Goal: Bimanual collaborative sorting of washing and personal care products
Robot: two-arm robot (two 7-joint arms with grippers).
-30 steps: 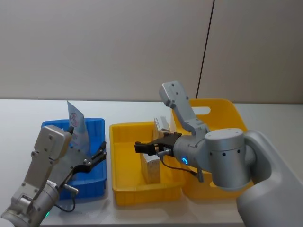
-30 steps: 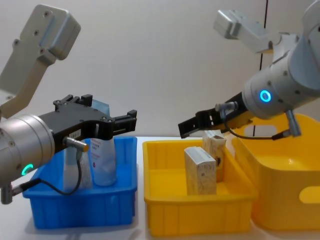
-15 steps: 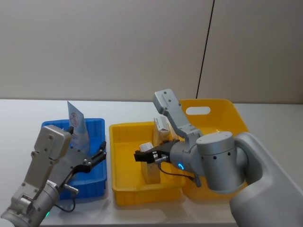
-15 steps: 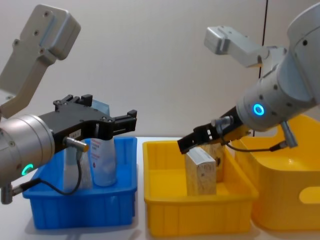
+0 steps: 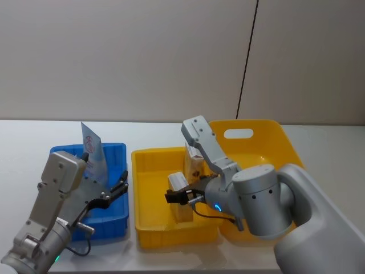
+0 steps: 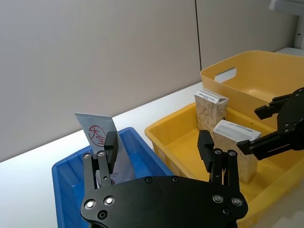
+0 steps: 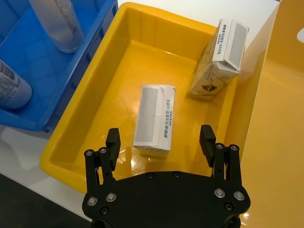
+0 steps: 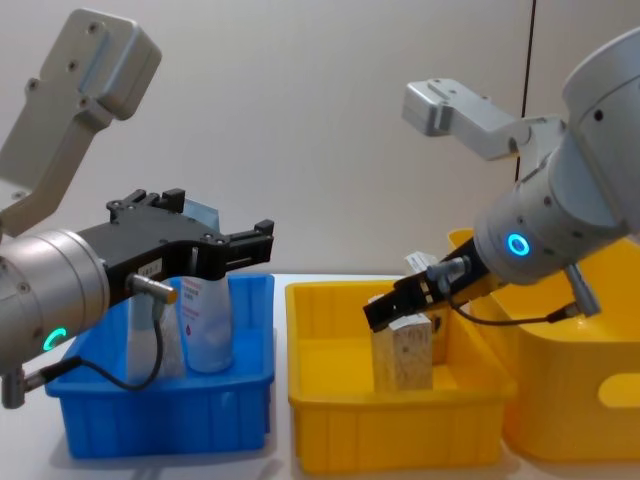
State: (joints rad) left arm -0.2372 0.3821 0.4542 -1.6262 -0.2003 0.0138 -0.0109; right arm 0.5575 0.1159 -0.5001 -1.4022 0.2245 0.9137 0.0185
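Right hand (image 7: 160,134) spread wide, empty, low in yellow tray (image 7: 110,71), fingers astride top of near box (image 7: 154,121); second box (image 7: 219,59) at tray's far side. Left hand (image 5: 118,185) open, empty, above blue tray (image 5: 114,149) with upright tube (image 5: 91,149).

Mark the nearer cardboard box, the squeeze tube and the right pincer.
nearer cardboard box (image 7: 154,118), right wrist view, white top.
squeeze tube (image 6: 98,134), left wrist view, red logo.
right pincer (image 7: 159,134), right wrist view, midway between fingertips.
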